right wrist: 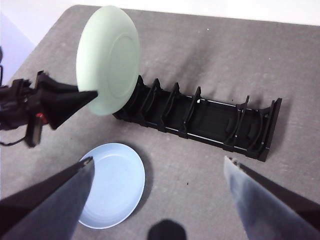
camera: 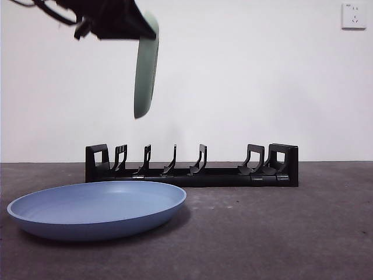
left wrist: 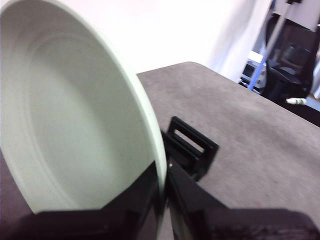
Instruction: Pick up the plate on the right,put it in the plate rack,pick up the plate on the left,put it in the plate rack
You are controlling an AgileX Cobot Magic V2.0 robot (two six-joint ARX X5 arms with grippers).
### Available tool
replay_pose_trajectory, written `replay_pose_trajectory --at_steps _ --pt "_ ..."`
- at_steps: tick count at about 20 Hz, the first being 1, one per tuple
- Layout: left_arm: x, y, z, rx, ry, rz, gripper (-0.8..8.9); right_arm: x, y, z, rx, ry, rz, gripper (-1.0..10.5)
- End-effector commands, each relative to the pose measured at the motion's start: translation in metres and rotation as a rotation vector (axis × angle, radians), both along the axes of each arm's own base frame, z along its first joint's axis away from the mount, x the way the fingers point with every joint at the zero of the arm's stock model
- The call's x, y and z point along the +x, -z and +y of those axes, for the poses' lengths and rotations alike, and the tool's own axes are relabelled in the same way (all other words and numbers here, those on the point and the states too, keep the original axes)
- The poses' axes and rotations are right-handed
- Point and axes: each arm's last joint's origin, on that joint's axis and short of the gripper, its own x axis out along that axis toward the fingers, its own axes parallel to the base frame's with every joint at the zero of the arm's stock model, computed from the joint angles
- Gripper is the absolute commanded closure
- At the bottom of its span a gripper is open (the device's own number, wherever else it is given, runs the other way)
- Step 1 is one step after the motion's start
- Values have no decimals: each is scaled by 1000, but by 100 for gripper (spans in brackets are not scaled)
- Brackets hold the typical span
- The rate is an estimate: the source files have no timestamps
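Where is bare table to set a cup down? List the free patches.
Free: the wide stretch in front of the plate rack, beside the blue plate; also behind the rack. Crowded: the rack's end where the left gripper holds the green plate upright above it.

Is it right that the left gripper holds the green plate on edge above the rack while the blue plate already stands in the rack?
Not quite. The blue plate lies flat on the table in front of the plate rack, as the front view shows. The left gripper does hold the green plate on edge above the rack.
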Motion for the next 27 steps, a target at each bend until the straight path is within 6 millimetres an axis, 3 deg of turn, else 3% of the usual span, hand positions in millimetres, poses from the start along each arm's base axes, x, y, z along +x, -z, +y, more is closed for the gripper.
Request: replay_pose_trajectory --at_steps 1,12,19,23,25,27 --pt "9 6 3 -6 -16 -8 822 0 1 1 -4 -10 -6 505" --pt "38 59 0 91 -7 105 822 8 5 3 -11 -12 14 505" --pt "39 81 0 257 0 143 822 12 9 4 -21 -15 34 505" --pt "38 83 -1 309 -29 133 816 12 9 4 -22 -15 37 505" --pt "38 83 -2 304 -20 139 790 12 9 4 -22 -15 37 505" --pt "36 83 -6 303 -8 139 637 12 9 4 -22 -15 39 505"
